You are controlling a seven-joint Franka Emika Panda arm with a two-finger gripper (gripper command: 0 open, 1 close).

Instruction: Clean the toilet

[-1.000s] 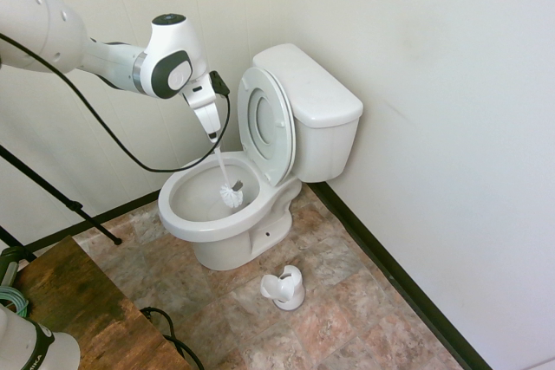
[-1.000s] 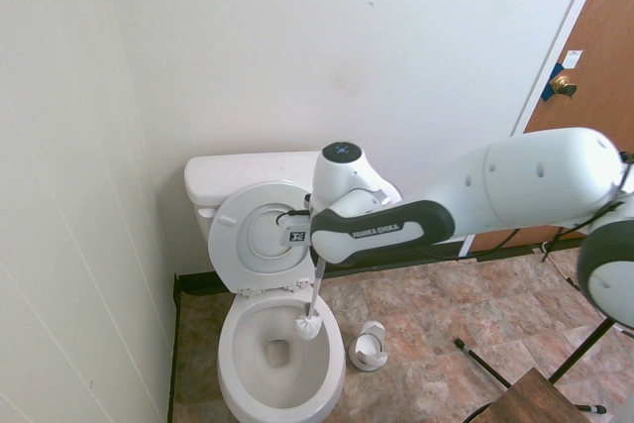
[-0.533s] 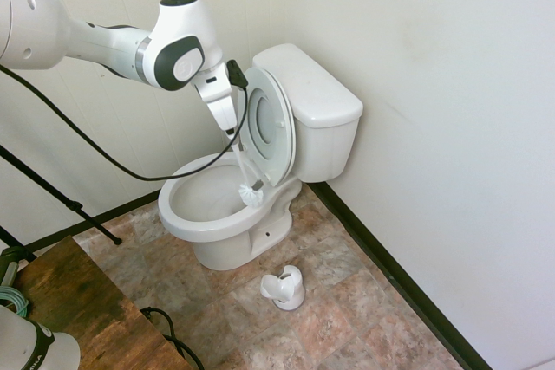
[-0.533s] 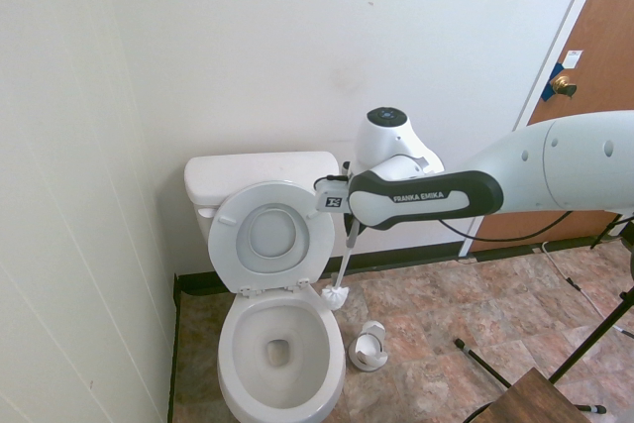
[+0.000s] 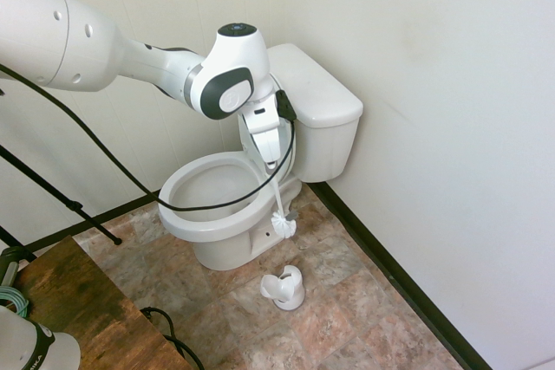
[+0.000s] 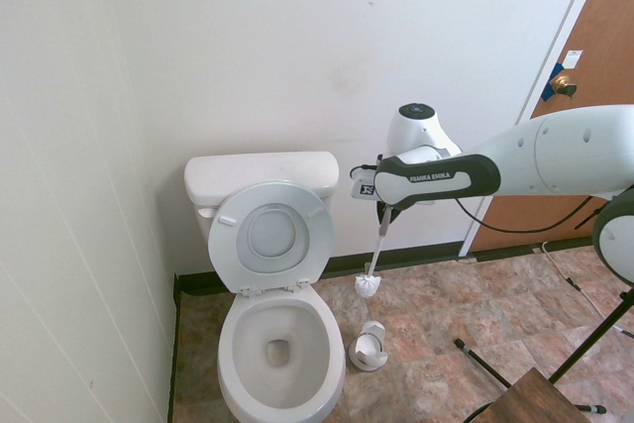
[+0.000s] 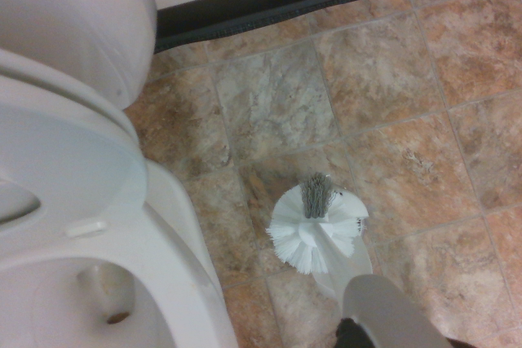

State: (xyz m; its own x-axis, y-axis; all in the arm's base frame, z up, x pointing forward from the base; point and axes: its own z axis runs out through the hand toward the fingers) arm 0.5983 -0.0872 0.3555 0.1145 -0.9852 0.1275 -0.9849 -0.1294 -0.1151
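The white two-finger gripper is pointed straight down and is clamped on the handle of a white toilet brush with a round bristled head, which is hung below it over the mottled brown stone-tile floor. The large white glossy ceramic toilet, its seat and lid raised against the boxy tank, is found just beside the gripper, bowl apart from the brush head. A small white brush holder is stood on the floor below the gripper.

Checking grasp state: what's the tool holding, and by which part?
The tool is shut on the toilet brush, gripping the top of its handle; the bristle head hangs beside the toilet, over the floor.
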